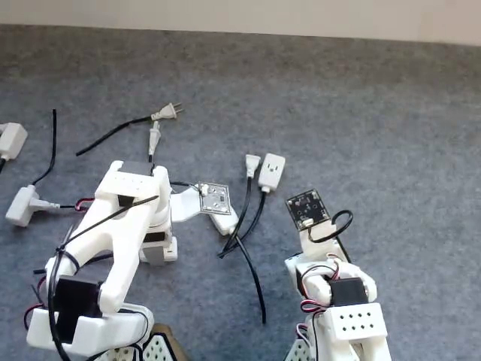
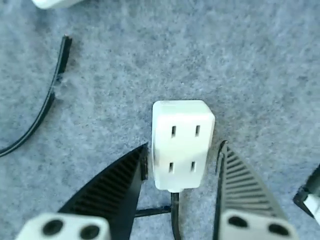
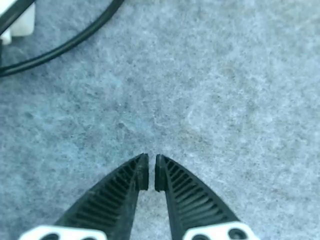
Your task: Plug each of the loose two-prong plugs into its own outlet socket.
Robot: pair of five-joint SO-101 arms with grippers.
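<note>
White plastic arms [image 1: 120, 233] with black cables [image 1: 334, 226] and ribbed black grippers [image 3: 151, 172].

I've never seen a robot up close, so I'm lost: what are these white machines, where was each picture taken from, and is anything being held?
These are two small white robot arms side by side on a grey carpeted table. The high view looks down from a fixed camera. The other two pictures come from a camera on each arm's wrist, looking past its black hand. Lying around are white outlet sockets and loose two-prong plugs. The left hand is open and straddles a socket block, which does not look clamped. The right hand is shut on nothing, above bare carpet.
</note>
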